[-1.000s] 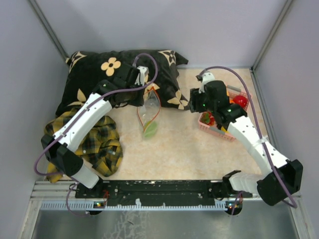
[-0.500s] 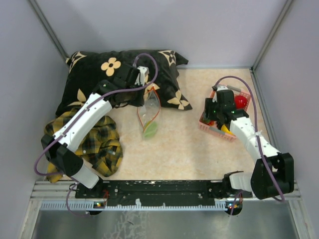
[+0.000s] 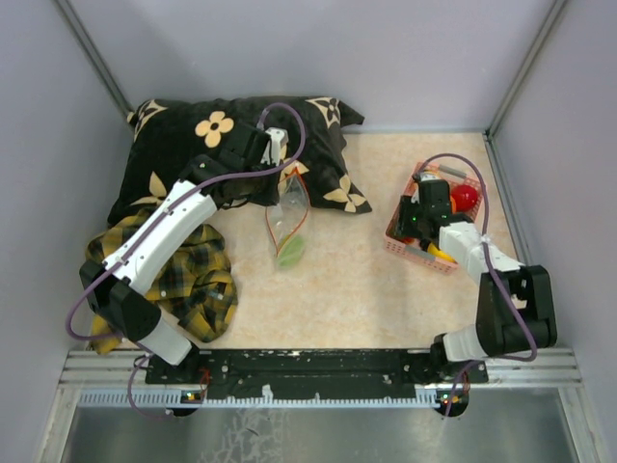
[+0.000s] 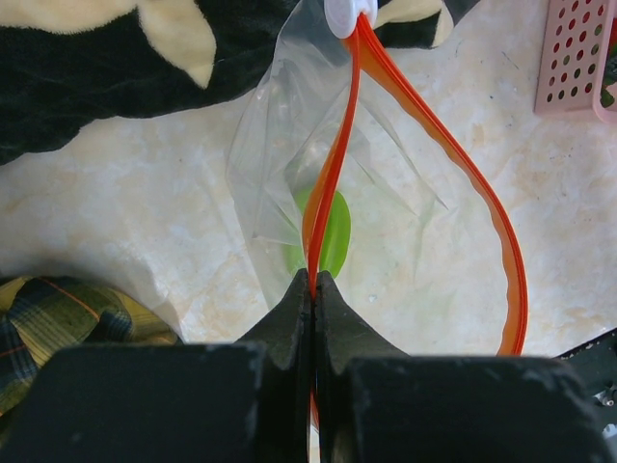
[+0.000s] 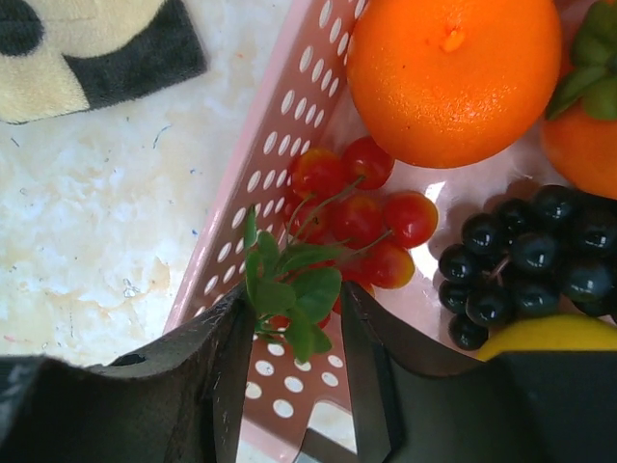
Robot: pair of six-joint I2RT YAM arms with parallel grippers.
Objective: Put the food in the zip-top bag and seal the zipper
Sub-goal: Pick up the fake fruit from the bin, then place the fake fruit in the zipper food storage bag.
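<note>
Pinching the zipper (image 4: pixel 453 164) of zip-top bag (image 4: pixel 270 145) with left tool (image 4: pixel 315 280) pressed together, green piece (image 4: pixel 335 236) inside, well left of the pink basket (image 5: pixel 289 125); straddling cherry leaves (image 5: pixel 299 280) inside that basket, right tool (image 5: pixel 296 294) spread.

Both your arms, the left arm (image 3: pixel 159 239) and the right arm (image 3: pixel 490 265), wear white shells over black joints and rise from the black rail (image 3: pixel 318 364). A purple cable (image 3: pixel 281 105) loops along each, trailing away from that rail. The left gripper (image 4: pixel 314 278) and right gripper (image 5: pixel 294 297) have matte black wedge fingers. A tiny green light possibly glows at the right arm's end farthest from the rail.
</note>
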